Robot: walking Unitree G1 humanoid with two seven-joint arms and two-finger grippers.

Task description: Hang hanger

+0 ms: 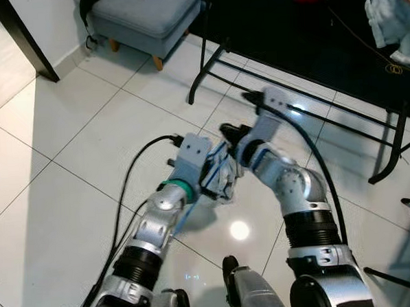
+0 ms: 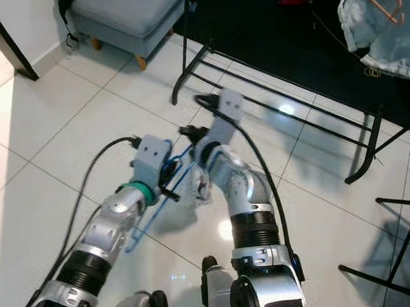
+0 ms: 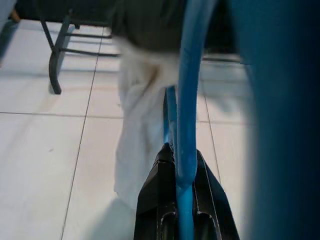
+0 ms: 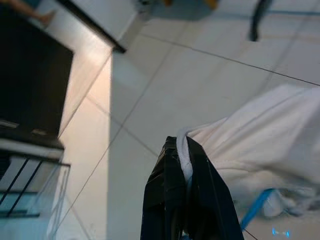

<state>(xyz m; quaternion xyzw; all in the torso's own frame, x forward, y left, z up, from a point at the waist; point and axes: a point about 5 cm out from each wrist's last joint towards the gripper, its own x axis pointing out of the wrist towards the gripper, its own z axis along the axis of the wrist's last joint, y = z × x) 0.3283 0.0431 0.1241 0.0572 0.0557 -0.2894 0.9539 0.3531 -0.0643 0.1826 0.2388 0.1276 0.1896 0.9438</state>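
Well above the white tile floor, my left gripper (image 3: 177,156) is shut on a blue plastic hanger (image 3: 185,115). The hanger's blue bar (image 2: 153,211) slants down past my left forearm. A white cloth (image 4: 260,145) hangs between the two arms, beside the hanger. My right gripper (image 4: 184,146) is shut on an edge of that cloth. From the head, both grippers meet in front of me, the left gripper (image 1: 216,177) just below and left of the right gripper (image 1: 233,137). The white cloth (image 1: 225,188) bunches under them.
A black metal rack (image 1: 291,87) stands just beyond the arms, over a dark area. Pale denim clothing (image 2: 377,21) on a copper hanger sits at the upper right. A grey footstool (image 1: 143,19) is at the far left. Black cables (image 1: 124,192) trail along my arms.
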